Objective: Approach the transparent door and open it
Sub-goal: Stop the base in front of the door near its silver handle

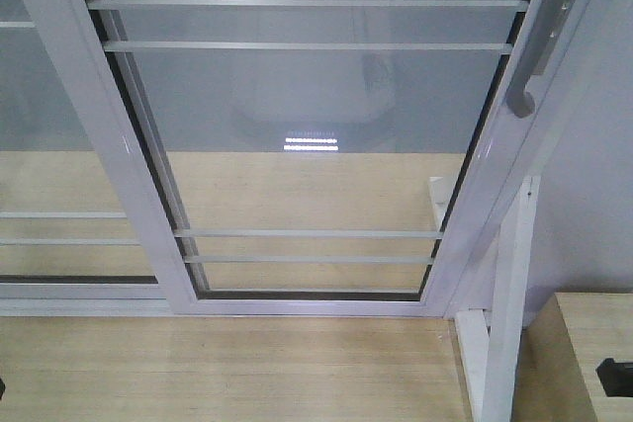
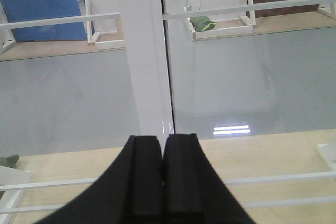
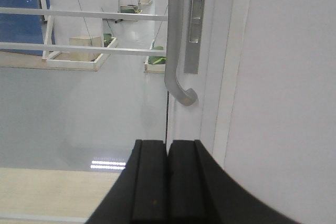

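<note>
The transparent door fills the front view: clear glass in a white frame with thin white horizontal bars. Its long grey bar handle runs down the right stile and ends in a curve. In the right wrist view the handle hangs straight ahead of and above my right gripper, which is shut on nothing and apart from it. My left gripper is also shut and empty. It faces a white upright frame member with the door's glass to its right. Only a bit of each gripper shows in the front view.
A second barred glass panel stands to the left. A white slanted frame post and a light wooden surface lie at lower right, near a black part. A lock plate sits beside the handle. Pale wooden floor lies below the door.
</note>
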Controlling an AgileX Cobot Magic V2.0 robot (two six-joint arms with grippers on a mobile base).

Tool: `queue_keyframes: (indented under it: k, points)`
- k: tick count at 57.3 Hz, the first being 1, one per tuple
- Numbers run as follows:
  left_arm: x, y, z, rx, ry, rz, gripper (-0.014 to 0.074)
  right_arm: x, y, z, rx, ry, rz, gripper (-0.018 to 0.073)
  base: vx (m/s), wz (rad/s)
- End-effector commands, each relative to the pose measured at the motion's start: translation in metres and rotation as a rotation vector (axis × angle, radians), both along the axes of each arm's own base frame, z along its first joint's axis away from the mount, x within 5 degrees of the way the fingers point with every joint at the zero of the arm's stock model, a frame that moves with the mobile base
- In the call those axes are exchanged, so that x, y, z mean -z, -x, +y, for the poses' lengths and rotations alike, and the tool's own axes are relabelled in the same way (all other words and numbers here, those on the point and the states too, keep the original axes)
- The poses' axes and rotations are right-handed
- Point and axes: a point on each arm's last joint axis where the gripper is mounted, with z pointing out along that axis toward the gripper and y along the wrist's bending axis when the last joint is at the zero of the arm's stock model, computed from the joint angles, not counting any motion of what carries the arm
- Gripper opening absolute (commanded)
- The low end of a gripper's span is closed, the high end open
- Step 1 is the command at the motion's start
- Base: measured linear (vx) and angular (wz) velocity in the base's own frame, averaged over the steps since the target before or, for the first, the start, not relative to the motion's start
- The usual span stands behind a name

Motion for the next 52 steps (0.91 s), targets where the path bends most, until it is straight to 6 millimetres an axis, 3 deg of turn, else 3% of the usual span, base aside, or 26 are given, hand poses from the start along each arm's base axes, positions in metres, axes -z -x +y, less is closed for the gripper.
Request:
queue_keyframes:
  k: [1, 16, 32, 52]
  points:
    - [-0.002, -0.002, -0.001, 0.013, -0.009, -0.038, 0.0003, -0.005, -0.002, -0.001, 0.009, 0.002, -0.058, 0.0011, 0.00, 0.00]
    - [-0.005, -0.003, -0.001, 0.019, -0.026, -0.073, 0.0003, -0.006, -0.002, -0.001, 0.010, 0.002, -0.062, 0.0011, 0.00, 0.00]
    - [-0.026, -0.002, -0.005, 0.053, -0.018, -0.300, 0.0003, -0.008, -0.002, -0.001, 0.013, 0.001, -0.082, 0.0011, 0.00, 0.00]
    - [-0.041, 0.001, -0.007, 0.075, -0.005, -0.466, 0.0003, -0.033, 0.001, -0.005, 0.051, 0.004, -0.341, 0.0011, 0.00, 0.00]
